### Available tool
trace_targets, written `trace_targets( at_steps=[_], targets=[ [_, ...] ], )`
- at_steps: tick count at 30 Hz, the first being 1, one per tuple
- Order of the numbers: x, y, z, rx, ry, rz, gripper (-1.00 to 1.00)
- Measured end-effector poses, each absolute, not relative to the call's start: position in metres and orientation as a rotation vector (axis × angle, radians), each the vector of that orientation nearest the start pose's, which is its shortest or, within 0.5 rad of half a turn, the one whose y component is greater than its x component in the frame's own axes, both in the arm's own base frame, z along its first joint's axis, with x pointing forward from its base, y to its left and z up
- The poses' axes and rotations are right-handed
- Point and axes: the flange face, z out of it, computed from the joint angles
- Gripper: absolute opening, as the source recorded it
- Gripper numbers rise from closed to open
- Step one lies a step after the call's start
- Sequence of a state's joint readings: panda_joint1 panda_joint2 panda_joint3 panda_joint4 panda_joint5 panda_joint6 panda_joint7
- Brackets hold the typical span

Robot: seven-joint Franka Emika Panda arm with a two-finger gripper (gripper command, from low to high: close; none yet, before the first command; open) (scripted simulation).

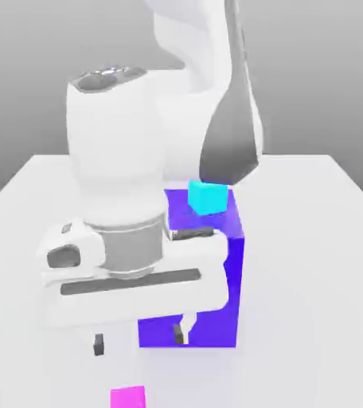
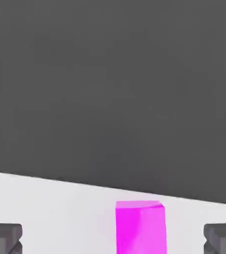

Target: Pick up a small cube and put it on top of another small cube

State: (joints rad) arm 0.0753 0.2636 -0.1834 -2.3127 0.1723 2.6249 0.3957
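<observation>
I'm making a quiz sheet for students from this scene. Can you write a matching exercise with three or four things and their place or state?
Things:
1. magenta cube
2. cyan cube
3. blue-violet block
4. gripper

Descriptions:
A. sits on top of the tall block
B. open and empty
C. lies on the table below the fingers
D. stands on the table behind the hand

Pairs: 1-C, 2-A, 3-D, 4-B

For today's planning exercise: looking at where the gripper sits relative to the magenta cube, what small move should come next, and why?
Probably a short descent. The gripper hangs open just above the table, with the magenta cube below it and between the fingertips in the hand view. Lowering should bring the fingers alongside the cube before closing.
</observation>
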Motion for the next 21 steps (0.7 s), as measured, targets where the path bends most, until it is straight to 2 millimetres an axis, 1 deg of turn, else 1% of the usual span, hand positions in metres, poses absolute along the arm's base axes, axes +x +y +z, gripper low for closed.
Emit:
trace_targets(
  at_steps=[2,6,7,12,13,14,16,18,19,21],
  targets=[
    [0.521,-0.069,0.204,-2.970,0.975,-0.025,0.00],
    [0.519,-0.072,0.145,-2.988,0.972,-0.003,0.00],
    [0.519,-0.072,0.134,-2.988,0.973,-0.001,-1.00],
    [0.519,-0.072,0.134,-2.988,0.973,0.000,-1.00],
    [0.518,-0.072,0.128,-2.987,0.973,0.001,-1.00],
    [0.519,-0.072,0.133,-2.988,0.972,0.000,-1.00],
    [0.519,-0.072,0.154,-2.989,0.971,-0.001,-1.00],
    [0.518,-0.072,0.181,-2.988,0.971,0.000,-1.00],
    [0.515,-0.080,0.193,-3.006,0.943,-0.006,-1.00],
    [0.500,-0.107,0.214,-3.066,0.838,-0.022,-1.00]
  ],
)
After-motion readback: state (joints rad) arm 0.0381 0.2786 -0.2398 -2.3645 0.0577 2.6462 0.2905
